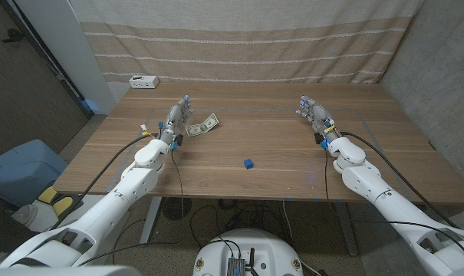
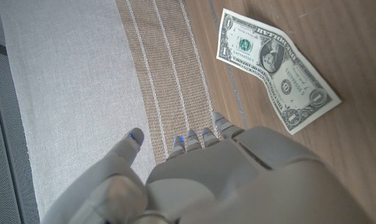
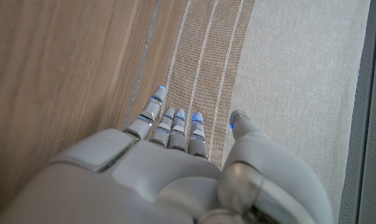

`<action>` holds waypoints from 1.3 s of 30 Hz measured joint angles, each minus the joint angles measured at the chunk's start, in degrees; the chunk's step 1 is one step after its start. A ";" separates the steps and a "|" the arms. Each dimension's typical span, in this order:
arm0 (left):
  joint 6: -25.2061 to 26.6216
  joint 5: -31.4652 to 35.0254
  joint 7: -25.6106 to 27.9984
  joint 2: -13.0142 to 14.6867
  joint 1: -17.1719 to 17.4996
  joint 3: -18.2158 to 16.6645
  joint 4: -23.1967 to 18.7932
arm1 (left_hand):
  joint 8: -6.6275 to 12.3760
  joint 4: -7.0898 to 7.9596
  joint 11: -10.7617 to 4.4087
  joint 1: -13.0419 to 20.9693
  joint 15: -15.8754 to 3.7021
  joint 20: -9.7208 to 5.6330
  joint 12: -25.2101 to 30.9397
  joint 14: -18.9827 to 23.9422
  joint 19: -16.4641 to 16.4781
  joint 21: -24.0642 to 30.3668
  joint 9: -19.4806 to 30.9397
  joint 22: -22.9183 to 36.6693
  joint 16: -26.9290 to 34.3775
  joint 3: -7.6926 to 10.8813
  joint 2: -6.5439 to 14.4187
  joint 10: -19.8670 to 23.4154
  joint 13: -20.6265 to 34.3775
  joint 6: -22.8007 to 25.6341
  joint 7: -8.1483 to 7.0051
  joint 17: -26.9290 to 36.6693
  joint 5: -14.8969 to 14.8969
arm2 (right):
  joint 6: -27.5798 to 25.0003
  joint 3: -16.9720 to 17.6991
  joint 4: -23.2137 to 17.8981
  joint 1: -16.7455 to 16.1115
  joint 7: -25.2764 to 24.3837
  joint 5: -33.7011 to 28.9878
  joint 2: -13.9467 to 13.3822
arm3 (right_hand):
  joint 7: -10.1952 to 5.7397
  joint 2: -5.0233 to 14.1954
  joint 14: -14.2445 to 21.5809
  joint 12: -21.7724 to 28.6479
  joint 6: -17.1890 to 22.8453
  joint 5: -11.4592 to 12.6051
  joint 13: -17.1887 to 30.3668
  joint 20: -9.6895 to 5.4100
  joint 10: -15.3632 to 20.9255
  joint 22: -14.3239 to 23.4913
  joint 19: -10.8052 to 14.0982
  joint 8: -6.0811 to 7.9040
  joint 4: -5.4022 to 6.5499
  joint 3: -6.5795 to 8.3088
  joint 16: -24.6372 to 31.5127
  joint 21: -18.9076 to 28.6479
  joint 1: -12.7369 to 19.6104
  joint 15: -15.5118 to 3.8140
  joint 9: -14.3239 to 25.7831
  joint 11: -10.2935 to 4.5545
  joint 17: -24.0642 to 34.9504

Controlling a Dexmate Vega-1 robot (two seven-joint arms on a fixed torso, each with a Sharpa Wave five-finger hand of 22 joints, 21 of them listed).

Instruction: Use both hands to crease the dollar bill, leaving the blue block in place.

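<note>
The dollar bill is seen lying on the wooden table, just beside the left hand, not touched by it; in the left wrist view the bill looks slightly bent. Both the left hand and the right hand are held with fingers extended, nothing gripped. The blue block sits nearer the table's front edge, well apart from both hands.

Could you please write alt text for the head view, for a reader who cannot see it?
A dollar bill lies on a wooden table beside the left robot hand, with a small blue block nearer the front edge. The right robot hand is held apart, holding nothing.
</note>
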 measured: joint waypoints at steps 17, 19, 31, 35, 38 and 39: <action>0.76 1.59 0.86 0.56 -0.34 0.64 0.10 | 0.17 0.00 0.88 0.00 1.55 1.24 0.00 1.57 0.01 0.00 -0.01 0.25 -0.01 0.00 0.00 0.89 -0.01 1.17 1.15 -0.01 0.00 | -4.58 -1.78 -4.45 0.57 -4.33 -4.73 -2.49 | -0.82 0.43 1.33 0.24 1.84 0.22 -0.01 1.55 1.72 -0.01 0.68 0.43 -0.23 0.70 0.73 -0.29 0.43 0.89 -0.01 0.32 0.26; 0.97 1.81 1.06 0.74 -0.28 0.68 -0.09 | 0.22 0.00 1.24 0.00 1.87 1.24 0.00 1.90 0.01 0.00 -0.01 0.25 -0.01 0.00 0.00 1.24 -0.01 1.15 1.14 0.10 0.00 | -5.09 -2.05 -4.75 0.83 -4.59 -5.30 -2.72 | -0.82 0.43 1.44 0.24 1.84 0.22 -0.01 1.56 1.73 -0.01 0.69 0.43 -0.23 0.69 0.84 -0.51 0.43 0.79 -0.01 0.31 0.35; 2.16 2.67 1.74 1.64 -0.02 1.01 -1.12 | 0.44 0.00 2.37 0.00 2.57 1.86 0.00 2.59 0.63 0.00 -0.01 0.24 -0.01 0.00 0.00 2.37 0.22 3.72 1.02 0.25 0.00 | -8.29 -3.98 -5.87 3.12 -5.38 -9.12 -3.72 | -1.13 0.43 1.83 0.24 2.77 0.22 -0.02 1.76 2.24 -0.01 0.90 0.43 -0.17 1.10 1.06 -0.51 0.43 1.01 -0.01 0.42 0.53; 2.50 2.72 1.89 1.75 -0.01 1.04 -1.20 | 0.44 0.00 2.54 0.00 2.87 1.97 0.00 2.89 0.74 0.00 -0.01 0.24 -0.01 0.00 0.00 2.55 0.27 3.94 0.81 0.25 0.00 | -9.00 -4.67 -6.07 4.04 -5.44 -10.01 -3.90 | -1.13 0.44 2.14 0.24 2.76 0.22 0.27 1.75 2.24 -0.02 0.90 0.43 0.04 1.31 1.28 -0.78 0.43 0.70 -0.01 0.42 0.53; 2.74 2.77 1.99 1.86 0.01 1.06 -1.25 | 0.44 -0.22 2.67 0.00 3.29 2.69 0.00 3.32 0.65 0.00 -0.01 0.24 0.06 -0.23 0.00 2.68 0.27 4.02 0.72 0.25 0.00 | -9.87 -5.22 -6.13 4.69 -5.44 -11.04 -3.99 | -1.11 0.83 2.14 0.24 2.78 0.22 0.27 1.75 2.76 -0.02 0.90 0.43 0.04 1.30 1.28 -0.92 0.82 0.70 -0.02 0.32 0.78; 2.80 2.78 2.05 1.86 0.01 1.06 -1.25 | 0.44 -0.22 2.67 0.00 3.29 3.06 0.00 3.32 0.68 0.00 -0.01 0.24 0.21 -0.23 0.00 2.68 0.27 4.03 0.72 0.25 0.00 | -9.87 -5.45 -6.18 4.98 -5.44 -11.04 -4.03 | -0.92 0.82 2.13 0.24 2.97 0.49 0.27 1.75 2.86 -0.02 0.90 0.43 0.04 1.30 1.28 -0.92 0.81 0.70 -0.02 0.42 0.79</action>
